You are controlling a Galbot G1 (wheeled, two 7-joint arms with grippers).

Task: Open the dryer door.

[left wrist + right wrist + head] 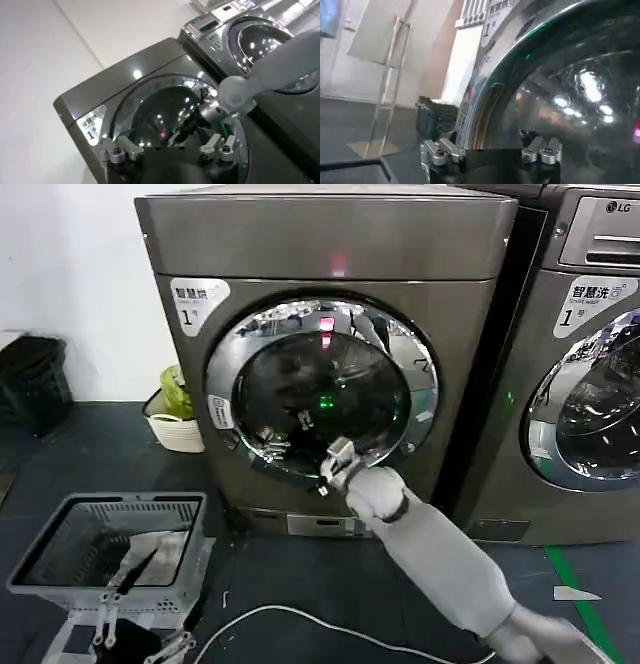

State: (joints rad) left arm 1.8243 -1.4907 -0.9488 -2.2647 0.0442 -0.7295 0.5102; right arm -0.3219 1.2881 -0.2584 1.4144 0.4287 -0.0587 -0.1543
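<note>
Dryer door [322, 389]: sitting closed at the centre of the head view, chrome ring around dark glass, flush with the grey machine front [330, 244]. A red light is glowing on the panel above it.

My right gripper [336, 464]: reaching up from the lower right of the head view on its grey arm, tip at the lower edge of the chrome ring. Whether it is touching the ring I cannot tell. In the right wrist view my right fingers [442, 151] are standing apart, with the curved chrome rim and glass [570, 90] close ahead.

My left gripper [170, 150]: showing in the left wrist view, fingers spread, nothing between them. That view is looking at the same door [165, 112] from the side, and is catching my right gripper [192, 122] against the ring.

Second machine [590, 374]: standing at the right edge of the head view, LG logo on top, its own chrome door shut.

Grey basket [110, 554]: resting at lower left of the head view.

White cable [300, 619]: lying across the dark floor, bottom centre.
</note>
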